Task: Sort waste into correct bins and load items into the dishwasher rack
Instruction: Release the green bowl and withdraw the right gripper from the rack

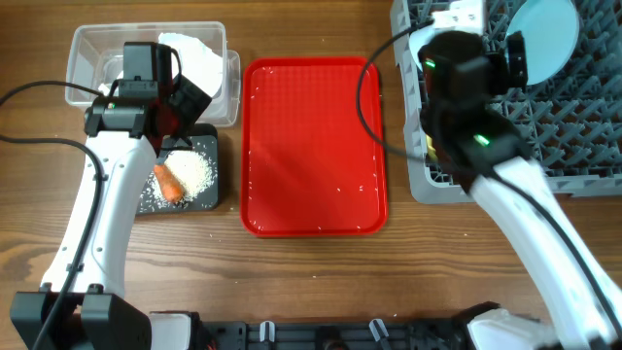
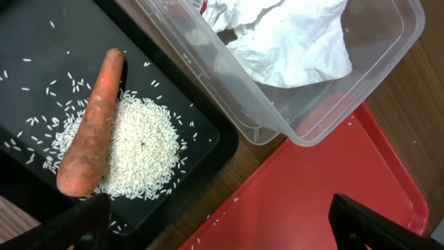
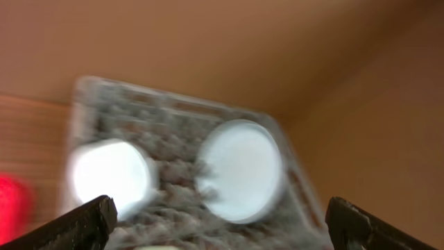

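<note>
An orange carrot (image 2: 90, 125) lies on a heap of white rice grains (image 2: 135, 149) in the black tray (image 2: 41, 48); both also show in the overhead view (image 1: 168, 183). A crumpled white napkin (image 2: 291, 42) lies in the clear tub (image 2: 388, 42), with a bit of red wrapper (image 2: 203, 5) at its far edge. My left gripper (image 2: 218, 226) is open and empty above the black tray near the clear tub. My right gripper (image 3: 215, 222) is open and empty over the grey dishwasher rack (image 1: 573, 117), which holds the light-blue plate (image 1: 542, 39). The right wrist view is blurred.
A flat red serving tray (image 1: 313, 146) lies in the middle with a few stray rice grains on it. The clear tub (image 1: 87, 49) stands at the back left, the black tray (image 1: 209, 199) in front of it. A pale round dish (image 3: 111, 173) shows in the rack.
</note>
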